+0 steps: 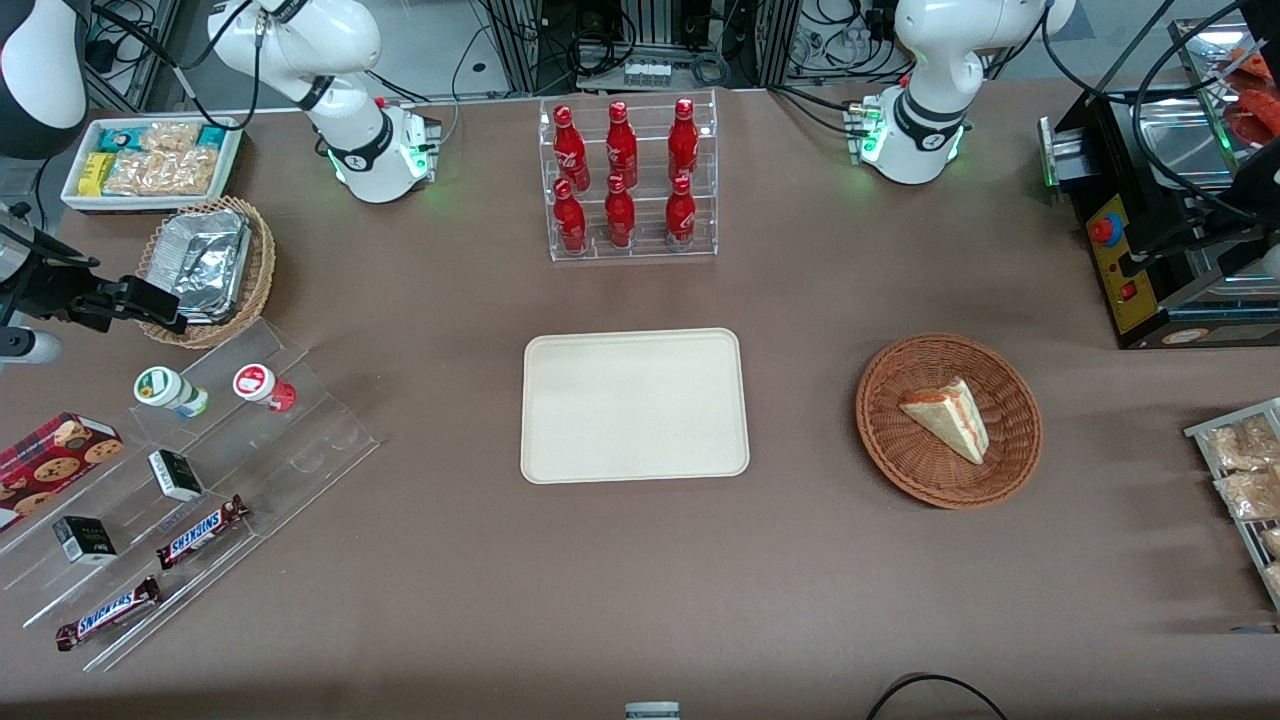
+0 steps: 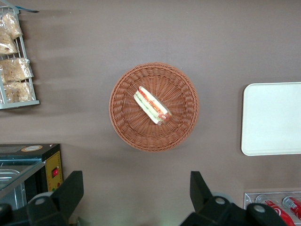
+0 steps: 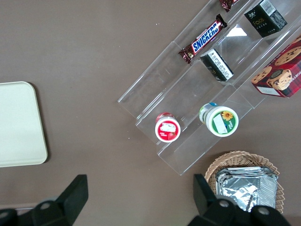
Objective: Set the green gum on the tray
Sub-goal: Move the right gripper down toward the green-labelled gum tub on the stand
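Two fingers (image 3: 75, 190) of the gripper (image 3: 138, 200) stand wide apart with nothing between them. In the front view the gripper (image 1: 150, 303) hangs above the rim of the wicker basket (image 1: 258, 280), which holds foil containers (image 1: 205, 262).

Item 1: green gum (image 1: 171, 390), upright on a step of the clear acrylic rack (image 1: 310, 440), at roughly six o'clock from the gripper in the front view and apart from it. The wrist view shows its green-and-white lid (image 3: 220, 120) with a flower print.

Item 2: red-lidded tub (image 1: 262, 385), on the next step down, just beside the green gum at its three o'clock, not touching.

Item 3: tray (image 1: 634, 405), cream, flat on the brown table, bare; at three o'clock from the green gum, well apart.

Item 4: two Snickers bars (image 1: 200, 531), on the rack's lower steps, nearer the front camera than the tubs.

Item 5: two small dark boxes (image 1: 175, 474), on the rack's middle steps.

Item 6: cookie box (image 1: 55, 455), at eight o'clock from the green gum.
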